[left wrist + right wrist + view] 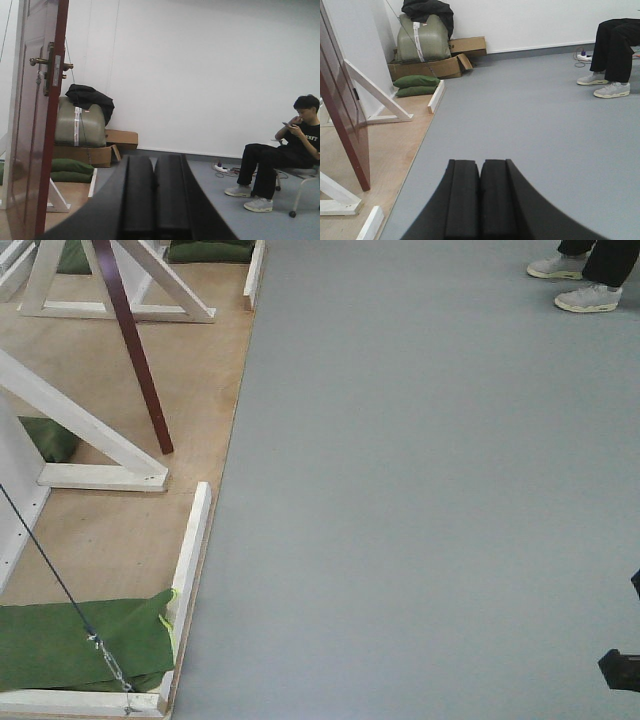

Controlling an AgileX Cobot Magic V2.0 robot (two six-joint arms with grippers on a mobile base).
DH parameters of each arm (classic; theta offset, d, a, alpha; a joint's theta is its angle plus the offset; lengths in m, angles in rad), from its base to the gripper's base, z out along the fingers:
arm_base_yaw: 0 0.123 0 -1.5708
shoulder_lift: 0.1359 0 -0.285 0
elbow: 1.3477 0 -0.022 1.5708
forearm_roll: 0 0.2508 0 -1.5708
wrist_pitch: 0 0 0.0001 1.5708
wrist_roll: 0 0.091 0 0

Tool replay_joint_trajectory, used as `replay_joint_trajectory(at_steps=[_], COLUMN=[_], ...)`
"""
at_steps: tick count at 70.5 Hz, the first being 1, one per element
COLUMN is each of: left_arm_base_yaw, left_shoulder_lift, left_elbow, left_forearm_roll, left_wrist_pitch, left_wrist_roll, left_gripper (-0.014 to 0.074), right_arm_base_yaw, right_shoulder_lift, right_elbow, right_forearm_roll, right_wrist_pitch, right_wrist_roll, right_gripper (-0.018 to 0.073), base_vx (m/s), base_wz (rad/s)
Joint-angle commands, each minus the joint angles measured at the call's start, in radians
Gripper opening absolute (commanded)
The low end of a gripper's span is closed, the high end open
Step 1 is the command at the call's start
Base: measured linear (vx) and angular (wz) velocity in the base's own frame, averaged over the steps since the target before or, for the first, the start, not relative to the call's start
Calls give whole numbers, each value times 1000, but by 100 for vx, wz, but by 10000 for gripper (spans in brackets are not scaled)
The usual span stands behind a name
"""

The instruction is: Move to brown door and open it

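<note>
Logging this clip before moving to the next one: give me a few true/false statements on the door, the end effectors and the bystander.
1. The left end effector grips the lever handle of the brown door. False: it is shut on nothing, and the lever handle stands clear of it.
2. The right end effector is shut and holds nothing. True.
3. A person sits on a chair with a phone held up near the face. True.
4. The green bags lie out on the open grey floor. False: they lie on the wooden base, beside the white braces.
</note>
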Motion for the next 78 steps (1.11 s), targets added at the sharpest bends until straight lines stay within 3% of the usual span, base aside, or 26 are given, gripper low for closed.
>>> replay_joint_trajectory(at_steps=[1,78], left_arm_base_yaw=[-1,-1], left_shoulder_lift=[-26,-26], left_elbow=[22,22], left_forearm_roll=[8,8], left_wrist_pitch=[-85,-85], left_wrist_roll=[-9,-9], left_gripper=[11,11], right_arm_base_yaw=[0,0], right_shoulder_lift=[-9,-9], right_elbow=[2,2], right_forearm_roll=[-5,-5], right_wrist_pitch=[-79,-79], right_wrist_roll=[-9,-9], right_gripper=[0,0], base_vx=[0,0], base_wz=[0,0])
